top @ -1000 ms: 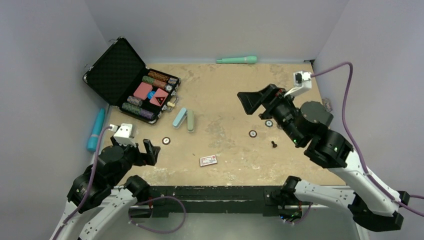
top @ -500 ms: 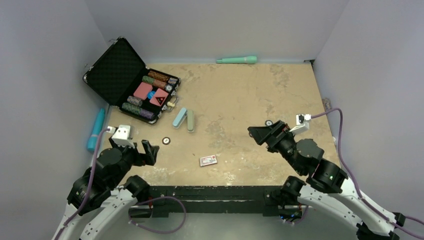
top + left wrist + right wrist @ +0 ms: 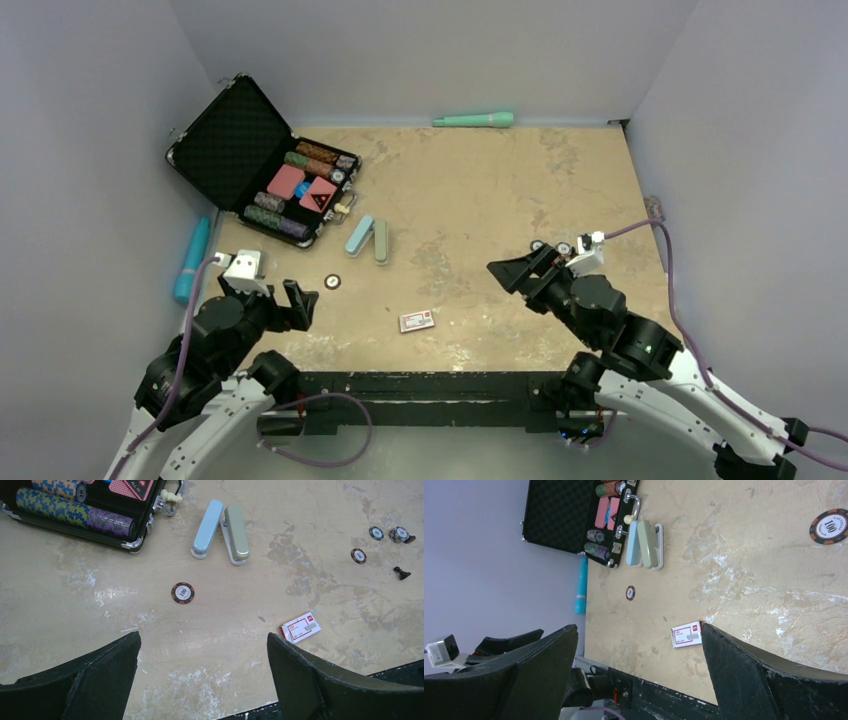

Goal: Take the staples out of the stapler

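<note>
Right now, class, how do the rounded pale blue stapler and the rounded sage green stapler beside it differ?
Colour: the pale blue stapler against the sage green stapler. Place: the blue one lies nearer the open black case, the green one further. Pose: the blue one slants, the green lies straighter, so their near ends splay apart. Both lie closed, untouched.

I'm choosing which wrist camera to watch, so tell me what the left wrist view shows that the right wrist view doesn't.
Only the left wrist view: the small black piece and the blue chip at its right edge. Only the right wrist view: the blue tube by the wall and the case's open lid. Both: the blue stapler, the green stapler, the staple box and the lone chip near the case.
</note>
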Robot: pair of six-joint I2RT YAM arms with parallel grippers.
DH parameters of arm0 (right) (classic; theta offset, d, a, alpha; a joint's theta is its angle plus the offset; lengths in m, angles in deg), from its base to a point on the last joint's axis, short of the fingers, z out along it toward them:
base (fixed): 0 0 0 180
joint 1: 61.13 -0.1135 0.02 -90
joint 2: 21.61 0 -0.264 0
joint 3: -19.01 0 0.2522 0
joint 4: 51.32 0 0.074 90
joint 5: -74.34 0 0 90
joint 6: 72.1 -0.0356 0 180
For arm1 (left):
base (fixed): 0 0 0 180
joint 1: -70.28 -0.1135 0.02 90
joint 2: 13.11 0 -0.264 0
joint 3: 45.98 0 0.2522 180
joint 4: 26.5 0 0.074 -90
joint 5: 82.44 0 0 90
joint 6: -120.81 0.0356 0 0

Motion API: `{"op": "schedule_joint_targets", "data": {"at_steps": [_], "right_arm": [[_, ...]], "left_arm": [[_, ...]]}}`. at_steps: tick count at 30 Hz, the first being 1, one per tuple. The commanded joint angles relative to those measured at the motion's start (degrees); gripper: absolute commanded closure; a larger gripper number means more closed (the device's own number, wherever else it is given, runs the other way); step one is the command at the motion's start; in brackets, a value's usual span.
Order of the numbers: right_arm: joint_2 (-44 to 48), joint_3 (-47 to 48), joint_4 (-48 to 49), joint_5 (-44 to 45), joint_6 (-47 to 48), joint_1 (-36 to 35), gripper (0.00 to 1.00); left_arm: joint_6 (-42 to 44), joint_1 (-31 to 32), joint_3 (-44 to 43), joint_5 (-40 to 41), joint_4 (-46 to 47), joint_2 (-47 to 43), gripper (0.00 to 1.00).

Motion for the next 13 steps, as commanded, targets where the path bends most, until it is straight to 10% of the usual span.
{"op": "schedule_joint_targets", "data": {"at_steps": [1,13], "right_arm": [[-0.8,1.3,-0.2,0.0,-1.1,-0.2,0.01],[-1.5,4.6,-1.2,0.1,0.9,-0.2,0.01]], "left_arm": [[1.2,-0.2,0.4,0.2,2.5,-0.1,0.00],[1.2,-0.2,0.5,0.3,2.6,0.0,0.00]]}}
